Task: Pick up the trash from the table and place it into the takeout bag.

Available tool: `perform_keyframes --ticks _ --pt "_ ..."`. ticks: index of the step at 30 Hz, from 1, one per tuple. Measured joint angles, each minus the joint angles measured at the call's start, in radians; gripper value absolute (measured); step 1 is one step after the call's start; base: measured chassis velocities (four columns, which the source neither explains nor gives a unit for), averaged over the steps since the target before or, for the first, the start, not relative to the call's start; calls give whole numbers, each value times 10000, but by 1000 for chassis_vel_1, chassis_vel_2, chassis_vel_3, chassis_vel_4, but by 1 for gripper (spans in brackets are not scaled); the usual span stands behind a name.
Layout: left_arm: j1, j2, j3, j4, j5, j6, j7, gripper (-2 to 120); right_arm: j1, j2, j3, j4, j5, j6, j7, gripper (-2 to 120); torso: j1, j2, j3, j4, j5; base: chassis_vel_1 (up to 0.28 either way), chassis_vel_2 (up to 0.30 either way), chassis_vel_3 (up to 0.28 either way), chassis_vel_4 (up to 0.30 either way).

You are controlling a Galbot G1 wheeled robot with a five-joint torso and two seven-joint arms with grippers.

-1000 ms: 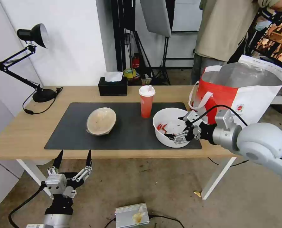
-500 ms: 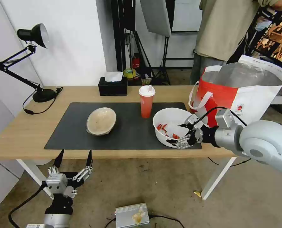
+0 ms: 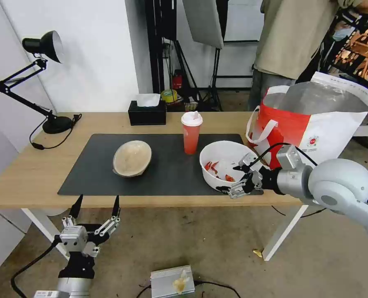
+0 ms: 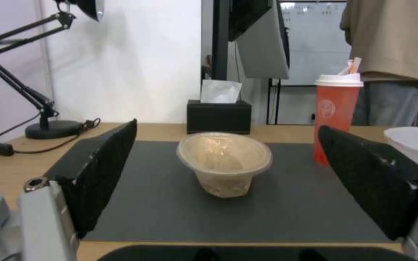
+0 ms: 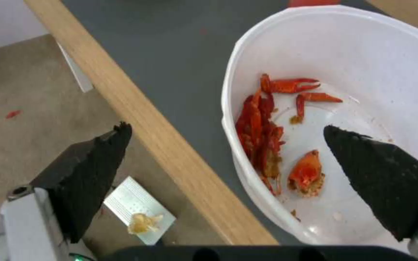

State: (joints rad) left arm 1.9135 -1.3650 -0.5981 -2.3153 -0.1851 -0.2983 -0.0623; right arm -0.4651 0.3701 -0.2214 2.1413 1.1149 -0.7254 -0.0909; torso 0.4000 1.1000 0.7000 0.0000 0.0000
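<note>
The trash stands on the dark mat (image 3: pixel 167 174) of the table (image 3: pixel 27 174). It is a beige bowl (image 3: pixel 132 158) on the left, a red cup (image 3: pixel 191 134) with a white lid, and a white bowl (image 3: pixel 223 159) with red scraps (image 5: pixel 262 130). My right gripper (image 3: pixel 228 179) is open at the white bowl's near rim. One finger (image 5: pixel 378 174) is inside the bowl (image 5: pixel 364 72) and the other (image 5: pixel 93 170) is outside, over the table's front edge. The takeout bag (image 3: pixel 316 120) stands open at the table's right end. My left gripper (image 3: pixel 96 205) is held open in front of the front edge, facing the beige bowl (image 4: pixel 223 163).
A black tissue box (image 3: pixel 147 112) sits at the back of the table and a black desk lamp (image 3: pixel 56 124) at the back left. A person (image 3: pixel 291 37) stands behind the bag. On the floor in front lies a silver box (image 3: pixel 172 281).
My right gripper has moved down a little at the white bowl's near rim. The bowl and the left arm have not moved.
</note>
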Motion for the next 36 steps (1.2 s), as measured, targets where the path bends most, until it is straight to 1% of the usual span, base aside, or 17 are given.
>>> perform_keyframes --ticks 4,21,36 --pt "-32 -25 26 91 -1 -10 5 100 75 197 -251 -259 -186 12 -2 100 0 0 0 0 0 0 0 0 0" --pt "-191 -122 97 401 -3 -34 6 100 26 567 -514 -980 -629 29 -15 100 0 0 0 0 0 0 0 0 0" --pt "-257 -169 137 535 -3 -41 6 100 34 744 -671 -1138 -1028 37 -58 99 0 -1 0 0 0 0 0 0 0"
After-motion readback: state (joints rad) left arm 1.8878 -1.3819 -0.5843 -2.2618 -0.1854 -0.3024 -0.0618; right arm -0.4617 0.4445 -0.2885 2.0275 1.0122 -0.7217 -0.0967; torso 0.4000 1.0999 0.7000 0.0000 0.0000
